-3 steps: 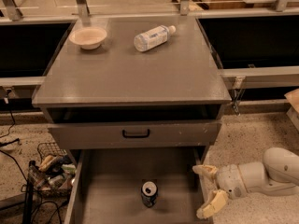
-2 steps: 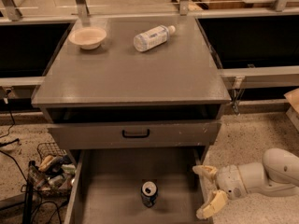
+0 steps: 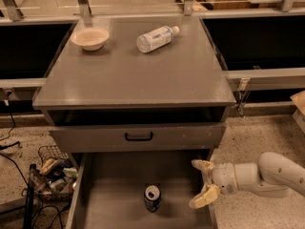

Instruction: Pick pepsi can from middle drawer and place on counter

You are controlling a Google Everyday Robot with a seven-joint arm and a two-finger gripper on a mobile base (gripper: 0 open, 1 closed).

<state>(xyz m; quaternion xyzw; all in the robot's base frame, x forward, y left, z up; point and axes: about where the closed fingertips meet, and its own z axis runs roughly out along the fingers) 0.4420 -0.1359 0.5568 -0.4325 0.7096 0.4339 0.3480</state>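
The pepsi can point(image 3: 152, 198) stands upright on the floor of the open middle drawer point(image 3: 119, 180), near the front centre, its silver top facing up. My gripper point(image 3: 200, 183) is open and empty, at the drawer's right wall, to the right of the can and apart from it, fingers pointing left. The white arm reaches in from the right. The counter point(image 3: 138, 75) is the grey top of the cabinet above.
A clear plastic bottle point(image 3: 155, 38) lies on its side at the back of the counter. A white bowl point(image 3: 89, 37) sits at the back left. A shut drawer front with a black handle point(image 3: 138, 136) is above the open drawer. A wire basket point(image 3: 52, 173) stands on the floor at left.
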